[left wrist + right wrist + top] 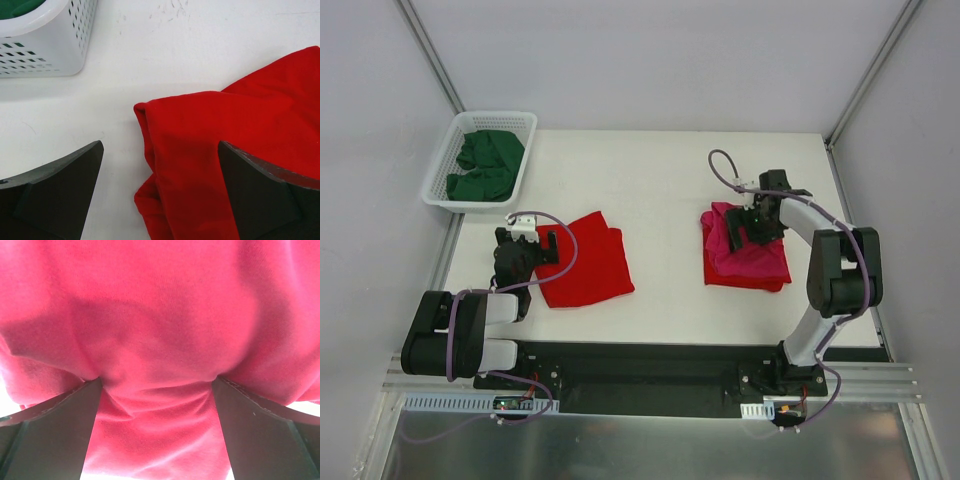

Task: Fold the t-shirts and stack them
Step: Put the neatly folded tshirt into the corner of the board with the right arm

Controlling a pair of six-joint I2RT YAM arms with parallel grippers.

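A white tabletop (660, 180) sits between pale walls. The left gripper (546, 241) stands spread at the 9 o'clock edge of the roughly folded bright red cloth t-shirt (590, 265). The right gripper (748, 226), also spread wide, presses into the bunched magenta-pink cloth t-shirt (750, 262) at the table's 3 o'clock. Dark green t-shirts (485, 165) fill the white plastic lattice basket (490, 117) at 10 o'clock.

White plastic lattice basket (438, 178) sits at far-left corner of white flat table (660, 180); dark green cloth t-shirts (485, 165) lie inside it. Bright red cloth t-shirt (588, 262) on table, nearer than basket. Magenta-pink cloth t-shirt (748, 262) well apart to its right. Left gripper (545, 245) over the red one's left edge; right gripper (747, 228) on the pink one's far end.
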